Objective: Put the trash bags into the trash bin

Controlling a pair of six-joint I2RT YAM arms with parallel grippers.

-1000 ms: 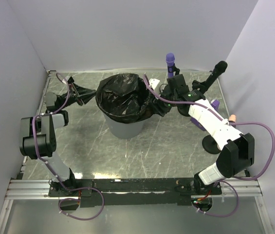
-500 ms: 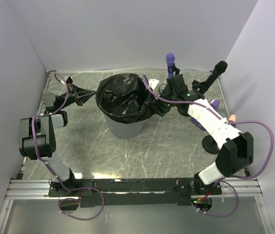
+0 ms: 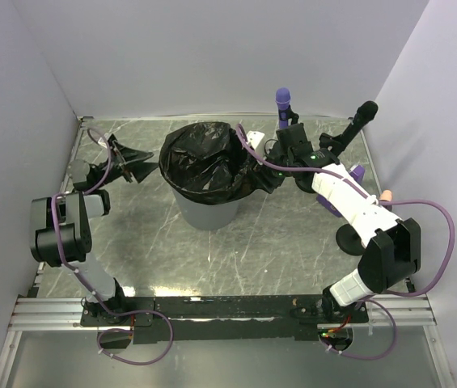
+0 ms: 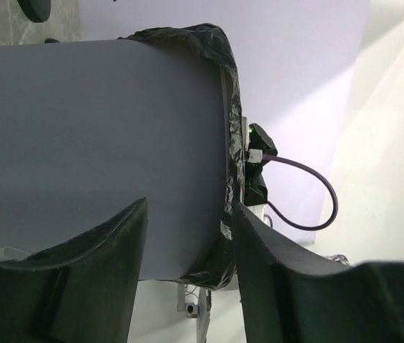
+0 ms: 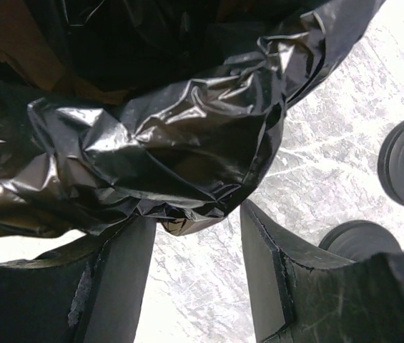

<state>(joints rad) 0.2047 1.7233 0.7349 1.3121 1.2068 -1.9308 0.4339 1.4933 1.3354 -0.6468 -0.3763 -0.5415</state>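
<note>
Bin [image 3: 204, 212] upper centre on desk [image 3: 277, 242], black bag [image 3: 204, 158] over rim. R gripper [image 5: 196, 214] at bin's right: jaws apart, bag fold at tips, not clamped. L gripper [image 4: 187, 214] just left of bin: jaws apart, empty.

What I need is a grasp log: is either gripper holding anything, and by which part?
Nothing is held: the left gripper is open beside the trash bin, the right gripper open at the overhanging trash bag.

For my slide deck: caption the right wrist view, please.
Right tool, fingers apart, at a crumpled fold of the black trash bag, marbled table behind.
</note>
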